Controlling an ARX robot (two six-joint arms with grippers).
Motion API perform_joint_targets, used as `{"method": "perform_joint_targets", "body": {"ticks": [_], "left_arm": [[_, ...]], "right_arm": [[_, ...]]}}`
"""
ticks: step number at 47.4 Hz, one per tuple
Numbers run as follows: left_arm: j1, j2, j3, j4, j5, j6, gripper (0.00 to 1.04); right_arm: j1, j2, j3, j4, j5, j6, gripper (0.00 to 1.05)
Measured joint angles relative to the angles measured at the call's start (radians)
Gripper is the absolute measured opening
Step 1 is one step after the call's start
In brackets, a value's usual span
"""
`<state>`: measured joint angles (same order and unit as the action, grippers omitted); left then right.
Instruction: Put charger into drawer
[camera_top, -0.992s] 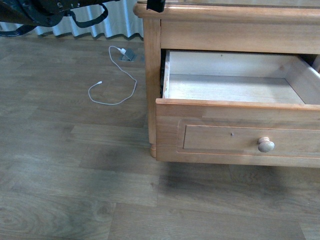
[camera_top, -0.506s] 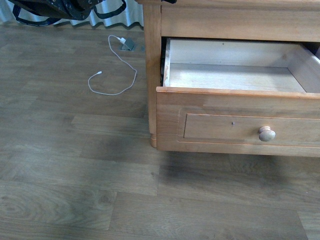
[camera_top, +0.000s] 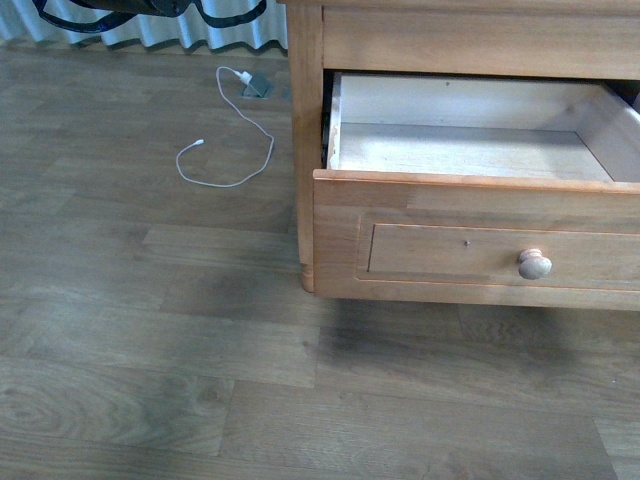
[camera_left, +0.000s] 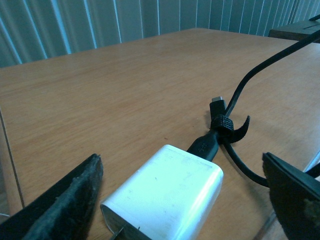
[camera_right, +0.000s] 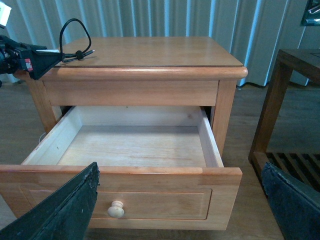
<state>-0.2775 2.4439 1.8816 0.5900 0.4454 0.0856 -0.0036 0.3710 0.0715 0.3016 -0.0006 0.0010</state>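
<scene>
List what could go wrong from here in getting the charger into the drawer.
1. The left hand is open around the charger, not gripping it; a poor close may push it along the cabinet top.
2. The black cable loops upward and may catch on the drawer front or hang outside.

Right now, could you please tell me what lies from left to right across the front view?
White cable on the floor → cabinet post → drawer knob.
</scene>
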Motion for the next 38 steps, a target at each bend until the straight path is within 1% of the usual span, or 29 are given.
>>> {"method": "perform_joint_targets", "body": {"ticks": [8,18,22,25,29,38], "left_arm": [[0.000,-0.003,0.000,-0.001,-0.002,0.003,0.74],[-0.002,-0.033,-0.047,0.024,-0.008,-0.008,0.42],[-0.009,-0.050,-0.086,0.069,-0.025,-0.025,0.40],[-0.019,-0.077,-0.148,0.132,-0.032,-0.067,0.40],[-0.040,-0.128,-0.249,0.201,-0.010,-0.108,0.40],[-0.102,-0.261,-0.409,0.270,0.048,-0.124,0.40]], "right_arm": [[0.000,0.000,0.000,0.000,0.000,0.000,0.96],[0.000,0.000,0.000,0.000,0.000,0.000,0.96],[0.000,0.000,0.000,0.000,0.000,0.000,0.96],[0.000,0.000,0.000,0.000,0.000,0.000,0.96],[0.000,0.000,0.000,0.000,0.000,0.000,0.96],[0.000,0.000,0.000,0.000,0.000,0.000,0.96]]}}
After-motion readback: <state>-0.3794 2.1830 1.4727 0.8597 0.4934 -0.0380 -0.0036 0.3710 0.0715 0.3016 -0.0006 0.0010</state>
